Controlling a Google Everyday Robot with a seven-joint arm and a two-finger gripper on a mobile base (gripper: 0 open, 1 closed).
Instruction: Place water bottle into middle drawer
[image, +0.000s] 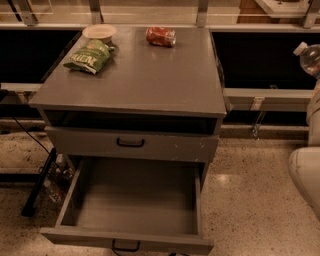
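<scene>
- Standing pulled out nearest: middle drawer (150, 241).
- Cut off at right edge: gripper (315, 100) just under water bottle (309, 57), well apart from drawer; bottle held.
- Lying farthest, on cabinet (145, 80) top: chip bag (87, 56), bowl (99, 33), red can (160, 36).

you see a matt grey cabinet (135, 75), its middle drawer (135, 205) equally matt; the water bottle (309, 56) is clear glossy plastic, above the smooth pale gripper (316, 102) at the right edge.
</scene>
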